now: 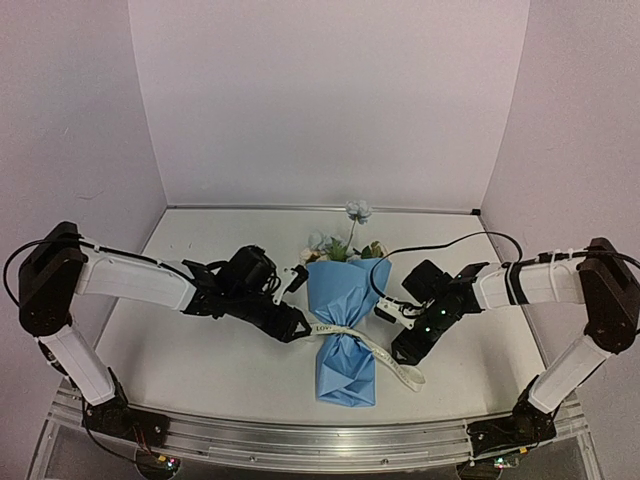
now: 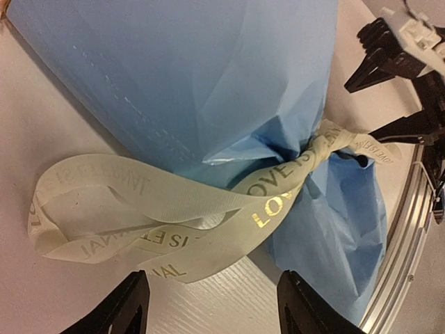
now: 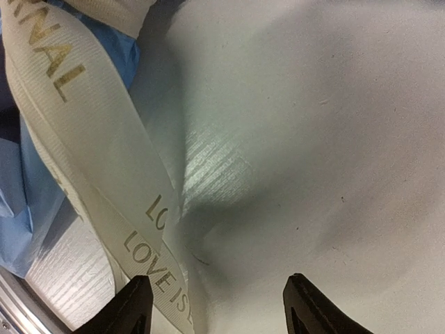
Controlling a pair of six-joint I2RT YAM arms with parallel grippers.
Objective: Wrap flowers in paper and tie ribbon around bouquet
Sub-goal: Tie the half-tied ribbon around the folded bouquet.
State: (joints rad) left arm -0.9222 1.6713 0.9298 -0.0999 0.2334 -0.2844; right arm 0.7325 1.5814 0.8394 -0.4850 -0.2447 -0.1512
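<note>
The bouquet lies in the middle of the table, a blue paper (image 1: 345,300) cone with the flowers (image 1: 340,245) poking out of its far, wide end. A cream ribbon (image 1: 352,337) with lettering is knotted round its pinched waist, one tail trailing right toward the near edge. My left gripper (image 1: 298,325) sits just left of the waist, open, with only loose ribbon (image 2: 174,209) loops lying ahead of its fingers; nothing is between them (image 2: 212,309). My right gripper (image 1: 405,350) is open just right of the waist. The ribbon tail (image 3: 90,160) runs past its left finger (image 3: 135,306), ungripped.
A metal rail (image 1: 300,435) runs along the table's near edge, close below the bouquet's narrow end. White walls close off the back and both sides. The white tabletop (image 1: 200,360) extends left and right of the bouquet.
</note>
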